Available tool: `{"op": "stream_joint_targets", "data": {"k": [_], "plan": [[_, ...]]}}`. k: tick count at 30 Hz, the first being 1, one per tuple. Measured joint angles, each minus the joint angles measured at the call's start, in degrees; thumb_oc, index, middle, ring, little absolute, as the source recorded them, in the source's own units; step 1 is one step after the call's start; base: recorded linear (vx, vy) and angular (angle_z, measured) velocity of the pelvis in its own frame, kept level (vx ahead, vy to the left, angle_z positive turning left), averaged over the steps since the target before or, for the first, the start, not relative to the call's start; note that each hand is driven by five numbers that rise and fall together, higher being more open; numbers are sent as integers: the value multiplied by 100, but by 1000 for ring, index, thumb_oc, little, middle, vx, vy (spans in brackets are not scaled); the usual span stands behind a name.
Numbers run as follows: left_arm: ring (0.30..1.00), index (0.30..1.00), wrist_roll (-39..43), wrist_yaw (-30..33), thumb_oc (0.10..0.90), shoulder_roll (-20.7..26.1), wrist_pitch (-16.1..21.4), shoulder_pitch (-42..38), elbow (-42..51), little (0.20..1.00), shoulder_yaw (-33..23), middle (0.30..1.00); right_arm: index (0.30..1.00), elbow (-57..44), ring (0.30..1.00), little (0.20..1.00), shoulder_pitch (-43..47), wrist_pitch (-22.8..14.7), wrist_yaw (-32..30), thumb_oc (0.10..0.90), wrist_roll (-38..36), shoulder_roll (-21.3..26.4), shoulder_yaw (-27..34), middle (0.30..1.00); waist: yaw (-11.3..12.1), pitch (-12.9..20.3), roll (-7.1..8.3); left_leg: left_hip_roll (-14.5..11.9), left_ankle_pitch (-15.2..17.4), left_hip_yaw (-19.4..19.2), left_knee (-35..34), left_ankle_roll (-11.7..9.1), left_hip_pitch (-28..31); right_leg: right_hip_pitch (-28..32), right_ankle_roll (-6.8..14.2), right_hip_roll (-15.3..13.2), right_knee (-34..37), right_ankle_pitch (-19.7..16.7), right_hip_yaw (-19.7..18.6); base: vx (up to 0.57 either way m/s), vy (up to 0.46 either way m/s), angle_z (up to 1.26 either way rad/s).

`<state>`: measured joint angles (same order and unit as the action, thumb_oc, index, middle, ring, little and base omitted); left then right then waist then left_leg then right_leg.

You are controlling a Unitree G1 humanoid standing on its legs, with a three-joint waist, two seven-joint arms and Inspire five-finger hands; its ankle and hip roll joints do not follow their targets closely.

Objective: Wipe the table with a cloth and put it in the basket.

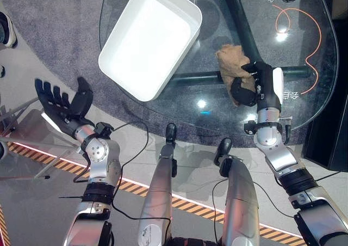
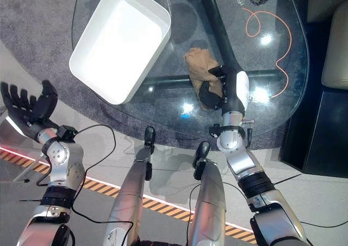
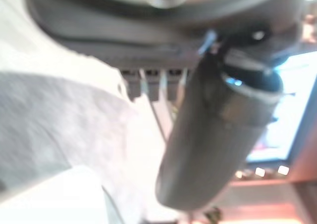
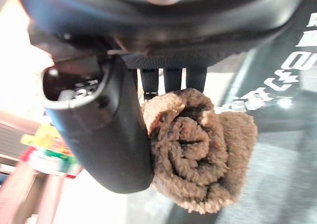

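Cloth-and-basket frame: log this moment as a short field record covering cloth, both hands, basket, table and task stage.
cloth: brown cloth, bunched, on the glass table
right hand: right hand on the table, fingers curled round the cloth
left hand: left hand open, fingers spread, off the table over the floor on the robot's left
basket: white basket, nothing inside, on the table to the left of the cloth
other items: orange cable on the table's right part
task stage: cloth gripped on the table, not yet in the basket

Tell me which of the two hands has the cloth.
The right hand, over the glass table, grips the brown cloth. The left hand is spread open off the table, holding nothing.
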<state>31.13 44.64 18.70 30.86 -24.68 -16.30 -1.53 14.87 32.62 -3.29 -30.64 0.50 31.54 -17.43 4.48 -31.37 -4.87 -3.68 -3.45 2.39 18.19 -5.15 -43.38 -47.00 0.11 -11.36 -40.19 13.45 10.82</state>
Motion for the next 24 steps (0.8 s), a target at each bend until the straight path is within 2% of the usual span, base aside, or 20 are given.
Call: {"op": "stream_joint_targets", "data": {"k": [3,7,12,15,19,23,24], "plan": [[900,900,-80,-88,800,3,-12,4,322,900,1,900,300,-293,300,200,-2,-117,1,100,-1,-58,84,300,0,1,3,0,0,3,8,0,6,3,-1,-1,-13,-2,-1,0,0,0],[900,900,-27,-538,800,5,-72,113,605,900,3,900,300,-532,300,200,-14,-184,44,100,-5,-71,85,300,0,1,17,3,0,2,9,0,5,4,-1,-4,-10,-3,-2,0,0,0],[900,900,567,-1787,800,5,-319,404,1076,900,76,900,300,-910,300,200,-73,-250,369,100,-64,-282,160,300,3,0,26,6,3,2,0,5,6,6,0,-5,1,-2,-1,0,0,0],[900,900,872,-2339,800,5,-597,425,1101,900,127,900,300,-1052,300,200,-149,-333,621,100,-63,-279,168,300,0,0,26,8,5,2,0,8,9,16,1,-6,11,-2,0,0,0,0],[900,900,886,-2782,800,69,-973,490,1159,900,327,900,300,-1150,300,200,-190,-454,962,100,-73,-259,170,300,-1,0,26,10,5,0,-3,9,11,19,2,-8,15,-3,0,0,0,0],[900,900,1324,-3146,800,95,-1244,503,1187,900,374,900,300,-1178,300,200,-190,-493,1226,100,-248,-257,166,300,-2,0,26,9,5,-2,-8,9,18,20,2,-7,15,-3,-1,0,0,0],[900,900,1636,-3349,800,132,-1358,515,1202,900,432,900,300,-1206,300,200,-191,-493,1365,100,-310,-256,160,300,-2,0,26,10,5,-6,-13,9,22,20,2,-8,16,-3,-5,0,0,0]]}}
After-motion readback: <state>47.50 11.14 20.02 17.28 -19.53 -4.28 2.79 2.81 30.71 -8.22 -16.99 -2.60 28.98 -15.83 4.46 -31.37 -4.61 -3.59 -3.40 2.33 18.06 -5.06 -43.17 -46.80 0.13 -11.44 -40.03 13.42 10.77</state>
